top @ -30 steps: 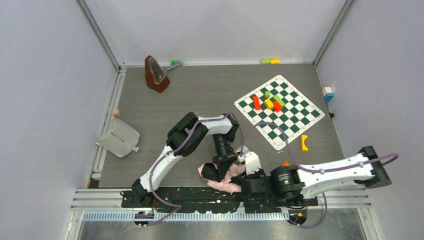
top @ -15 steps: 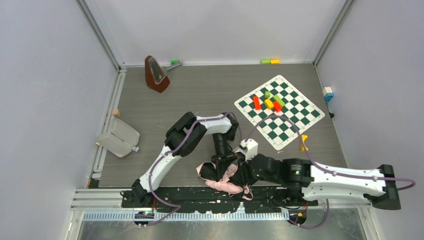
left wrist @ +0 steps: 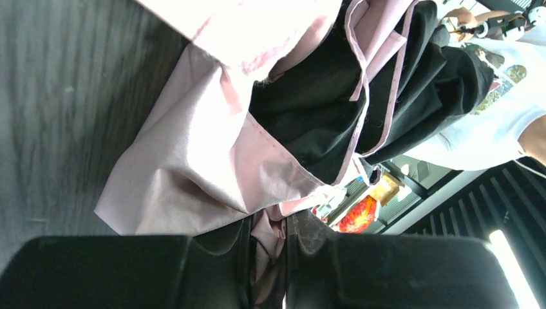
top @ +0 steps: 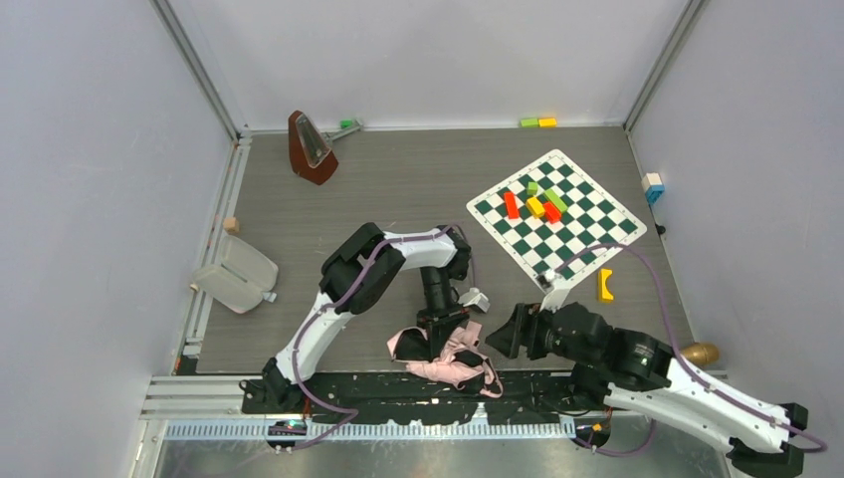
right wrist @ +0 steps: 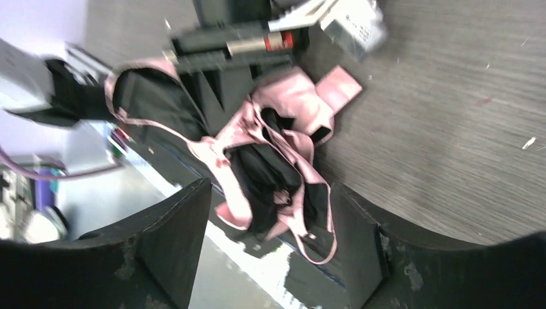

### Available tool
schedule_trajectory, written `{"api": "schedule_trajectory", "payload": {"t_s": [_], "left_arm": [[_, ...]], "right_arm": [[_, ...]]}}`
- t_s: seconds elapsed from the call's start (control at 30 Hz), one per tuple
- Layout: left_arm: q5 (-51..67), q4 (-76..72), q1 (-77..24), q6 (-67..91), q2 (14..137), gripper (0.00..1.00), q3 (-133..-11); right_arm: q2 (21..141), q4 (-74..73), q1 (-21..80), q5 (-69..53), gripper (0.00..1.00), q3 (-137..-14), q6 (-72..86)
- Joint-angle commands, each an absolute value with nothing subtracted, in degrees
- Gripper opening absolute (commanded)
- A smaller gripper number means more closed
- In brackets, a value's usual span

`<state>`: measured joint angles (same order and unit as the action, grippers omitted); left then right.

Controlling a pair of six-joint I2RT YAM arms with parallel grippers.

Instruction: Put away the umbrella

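Note:
The umbrella (top: 445, 357) lies crumpled near the table's front edge, black and pale pink fabric with pink trim. My left gripper (top: 438, 321) points down onto its far side. In the left wrist view that gripper (left wrist: 270, 257) is shut on a fold of pink umbrella (left wrist: 206, 161) fabric. My right gripper (top: 505, 337) hangs just to the right of the heap, apart from it. In the right wrist view the right gripper (right wrist: 264, 257) is open and empty, with the umbrella (right wrist: 273, 161) seen beyond the gap between its fingers (right wrist: 174, 244).
A green-and-white chessboard (top: 582, 244) with coloured blocks lies at the back right, with a yellow block (top: 605, 285) beside it. A brown metronome (top: 312, 147) stands at the back left and a clear plastic container (top: 237, 274) lies at the left edge. The black base rail (top: 378, 398) runs just in front of the umbrella.
My right gripper has opened and pulled back, away from the umbrella. The left gripper keeps its hold in the same place.

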<state>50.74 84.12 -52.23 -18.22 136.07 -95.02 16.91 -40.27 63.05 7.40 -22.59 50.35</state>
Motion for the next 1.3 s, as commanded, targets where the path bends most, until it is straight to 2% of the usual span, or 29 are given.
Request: {"api": "schedule_trajectory", "payload": {"t_s": [0.0, 0.1, 0.13, 0.3, 0.43, 0.63, 0.7, 0.77, 0.8, 0.9, 1.07, 1.27], "left_arm": [[34.7, 70.1, -53.6, -13.4, 135.1, 0.0, -90.9], [33.7, 68.2, -54.3, -12.6, 134.2, 0.0, -89.8], [33.8, 68.1, -54.3, -12.5, 134.4, 0.0, -89.8], [32.4, 68.5, -54.8, -12.2, 135.3, 0.0, -91.0], [32.7, 68.3, -55.4, -11.7, 135.3, 0.0, -91.4], [34.0, 67.0, -56.3, -11.4, 135.5, 0.0, -90.9], [34.5, 67.1, -56.5, -11.2, 135.8, 0.0, -91.1], [34.7, 67.0, -56.5, -11.0, 135.8, 0.0, -91.0], [35.0, 66.9, -56.5, -11.0, 135.7, 0.0, -91.0], [36.3, 66.4, -56.5, -11.0, 135.1, 0.0, -90.6], [38.1, 66.3, -56.5, -11.5, 134.7, 0.0, -91.3], [38.8, 67.2, -55.8, -11.9, 135.6, 0.0, -93.1]], "right_arm": [[22.4, -45.2, 58.3, 6.0, 0.75, -28.9, 53.3], [25.8, -39.7, 50.5, 0.4, 0.71, -28.8, 52.6], [26.4, -38.2, 48.2, -4.7, 0.7, -27.5, 52.4], [21.9, -25.3, 28.5, -22.0, 0.63, -13.8, 57.0], [21.4, -12.6, 20.1, -30.8, 0.57, -4.2, 61.3], [33.9, 3.7, 19.0, -34.8, 0.56, 1.0, 61.1], [38.8, 8.8, 19.0, -36.8, 0.52, 2.6, 61.3], [39.8, 7.1, 19.0, -37.5, 0.5, 1.4, 59.7], [39.3, 1.4, 19.0, -37.2, 0.49, 1.1, 57.7], [32.9, -8.1, 19.0, -34.9, 0.5, -2.7, 55.4], [31.9, -2.6, 19.0, -35.5, 0.5, 2.4, 58.8], [40.6, 3.5, 19.1, -34.7, 0.51, 3.0, 56.7]]}}
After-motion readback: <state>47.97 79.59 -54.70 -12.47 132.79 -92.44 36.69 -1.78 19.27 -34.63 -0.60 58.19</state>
